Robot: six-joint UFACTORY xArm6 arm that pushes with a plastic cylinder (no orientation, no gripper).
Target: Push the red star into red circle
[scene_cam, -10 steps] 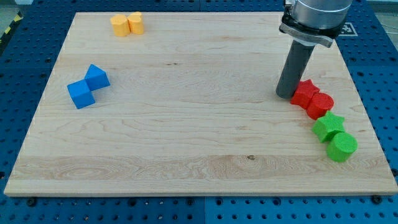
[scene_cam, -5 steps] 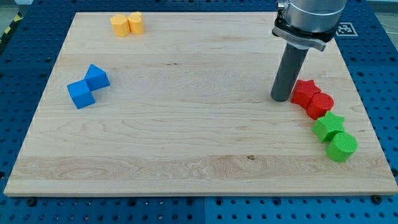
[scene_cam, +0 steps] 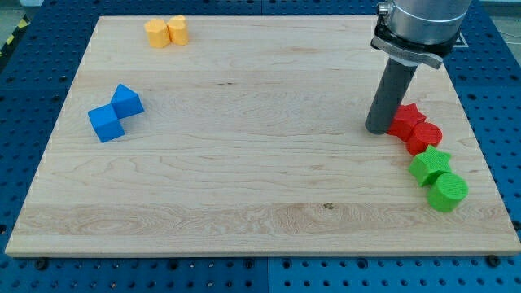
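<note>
Tool tip (scene_cam: 378, 130), a bare rod with nothing to open or close, touching red star (scene_cam: 404, 120) at its left, star against red circle (scene_cam: 424, 137) near bench (scene_cam: 244, 179) right edge; probably light, stiff, slippery, best nudged mid-side.

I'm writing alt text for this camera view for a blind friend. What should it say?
A dark rod's tip rests on a wooden board, against the left of a red star that touches a red circle. A green star and green circle sit just below; blue blocks lie left, yellow blocks at top.
</note>
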